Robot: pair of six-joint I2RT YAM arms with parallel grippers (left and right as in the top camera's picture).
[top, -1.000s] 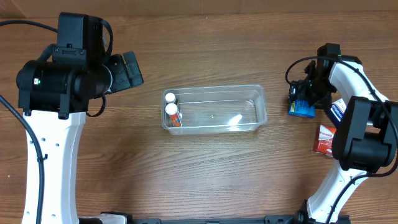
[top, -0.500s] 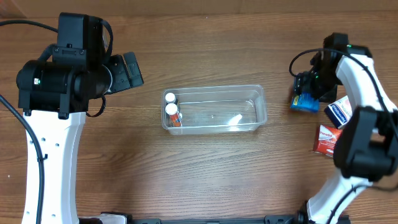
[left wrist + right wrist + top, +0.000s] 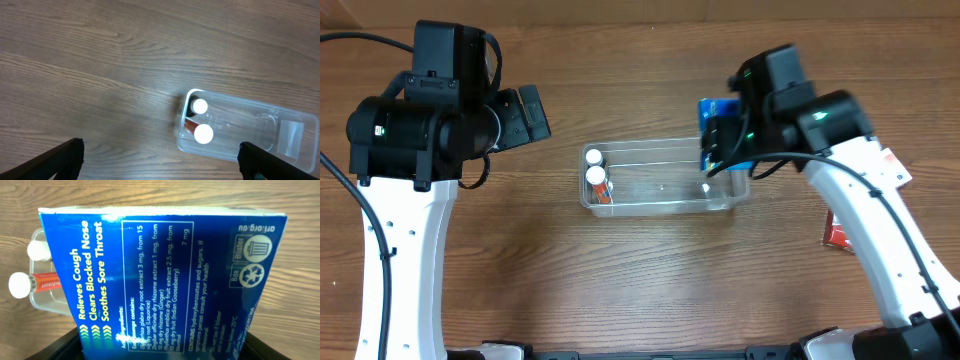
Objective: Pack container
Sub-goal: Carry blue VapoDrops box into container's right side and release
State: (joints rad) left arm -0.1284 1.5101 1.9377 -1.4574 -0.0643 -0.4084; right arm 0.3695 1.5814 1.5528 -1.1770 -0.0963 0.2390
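The clear plastic container sits mid-table and holds two small white-capped bottles at its left end. It also shows in the left wrist view with the bottles. My right gripper is shut on a blue medicine box and holds it above the container's right end. In the right wrist view the blue box fills the frame, with the container's edge and bottles at left. My left gripper is open and empty, up to the left of the container.
A red and white box lies at the right, partly under my right arm. A white box lies beside that arm at the far right. The table is brown wood.
My right gripper has carried the blue box from the far right of the table leftward to above the container's right end. The left arm has not moved.
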